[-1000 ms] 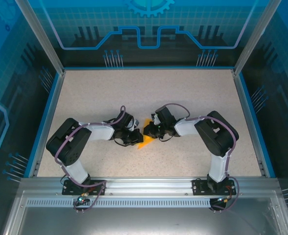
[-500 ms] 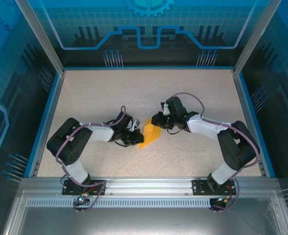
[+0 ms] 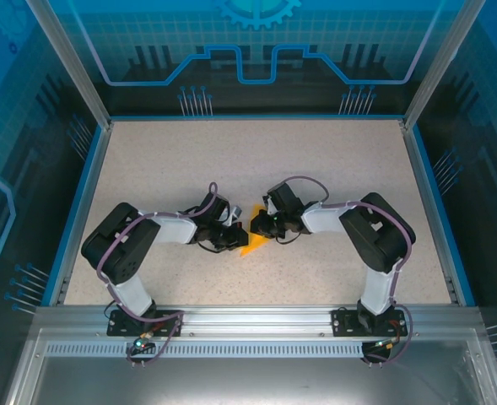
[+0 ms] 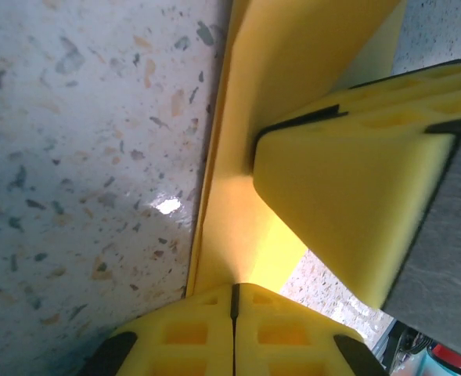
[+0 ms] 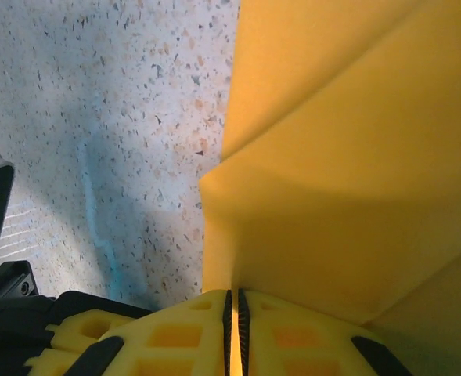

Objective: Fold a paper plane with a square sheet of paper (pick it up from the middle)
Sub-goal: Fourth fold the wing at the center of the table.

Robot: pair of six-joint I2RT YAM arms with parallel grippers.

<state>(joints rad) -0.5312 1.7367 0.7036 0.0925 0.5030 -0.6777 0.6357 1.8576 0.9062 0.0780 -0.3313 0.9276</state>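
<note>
While left gripper (image 4: 234, 307) pinches paper (image 4: 242, 211), right gripper (image 5: 232, 309) pinches too.

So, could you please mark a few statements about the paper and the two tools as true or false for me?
1. Both the left tool and the right tool are shut on the orange-yellow paper. True.
2. The paper lies flat and unfolded. False: it is creased into layers and pinched between the tools.
3. The tools meet near the middle of the table. True.
4. The left tool's pads are blue. False: they are yellow.
</note>
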